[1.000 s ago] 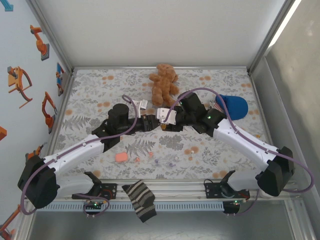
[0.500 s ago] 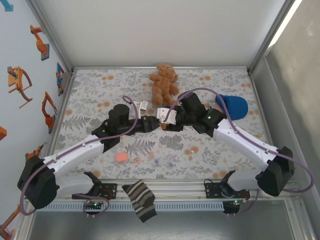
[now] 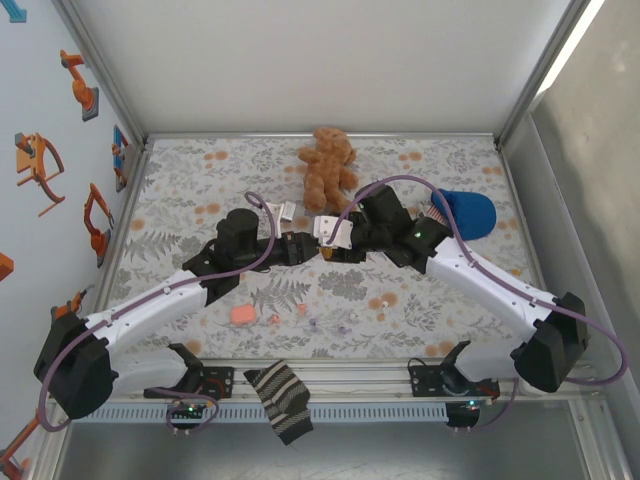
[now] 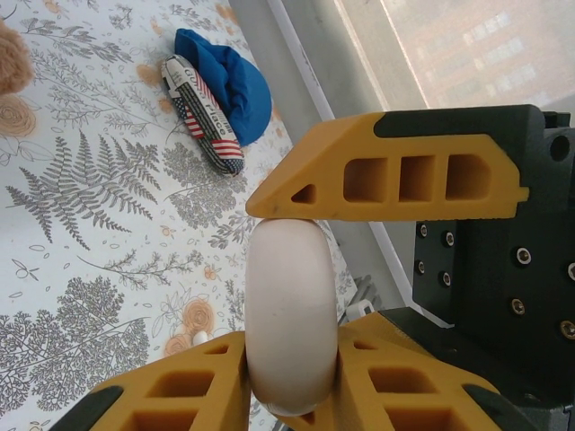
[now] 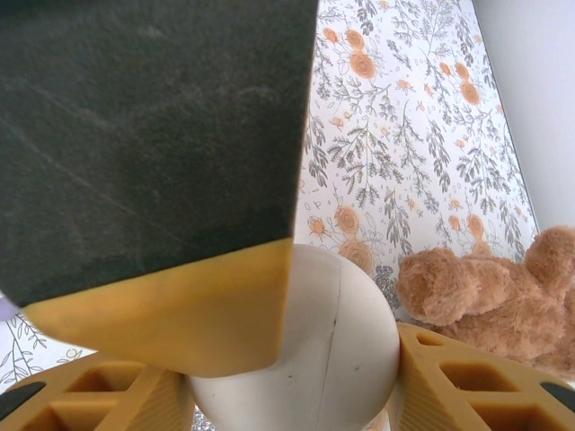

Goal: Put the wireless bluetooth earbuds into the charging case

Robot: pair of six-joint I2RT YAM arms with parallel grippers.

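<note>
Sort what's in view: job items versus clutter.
Job: charging case, pink; earbuds, tiny bits near it; white disc, gripped by left tool and right tool, role unclear.
Clutter: teddy bear; blue cap; striped sock.

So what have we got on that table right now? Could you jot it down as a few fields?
left gripper: shut on the flat round cream-white disc, mid-table
right gripper: shut on the same disc from the opposite side
charging case: small salmon-pink plastic case lying near the front edge of the flower-patterned table, no gripper on it
earbuds: tiny reddish and pale bits scattered beside the case, outside it
other things: brown plush teddy bear at the back; blue fabric cap by the right arm
</note>
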